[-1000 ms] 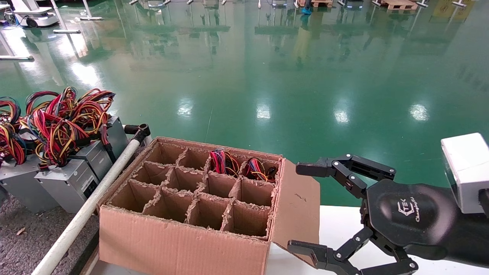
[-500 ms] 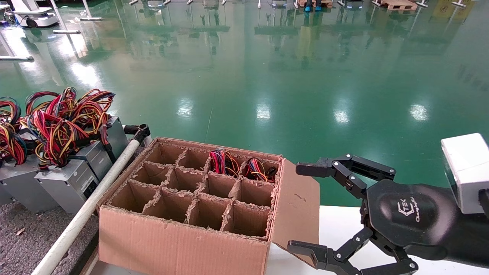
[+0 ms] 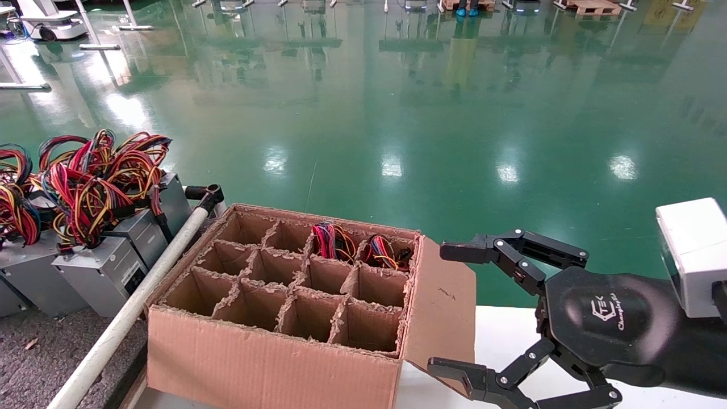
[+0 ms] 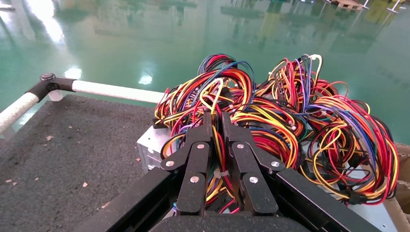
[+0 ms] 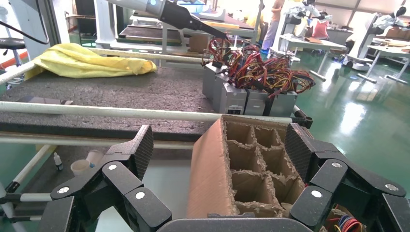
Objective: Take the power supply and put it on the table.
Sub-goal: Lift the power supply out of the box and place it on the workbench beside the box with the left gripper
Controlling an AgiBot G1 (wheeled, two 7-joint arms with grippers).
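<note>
My left gripper is shut on the wire bundle of a power supply, whose grey metal box sits low over the dark felt table; whether the box touches the table I cannot tell. Other power supplies stand in a row beside it, behind the white rail. The cardboard carton holds two more power supplies in its far right cells. My right gripper hangs open and holds nothing, beside the carton's right flap.
The carton stands on a smooth white tabletop. A yellow cloth lies at the far end of the felt table. A small bottle and a cup sit below the rails. Green floor lies beyond.
At the head view's left edge, a grey box has shifted slightly further into view. The right arm and the carton have not moved.
</note>
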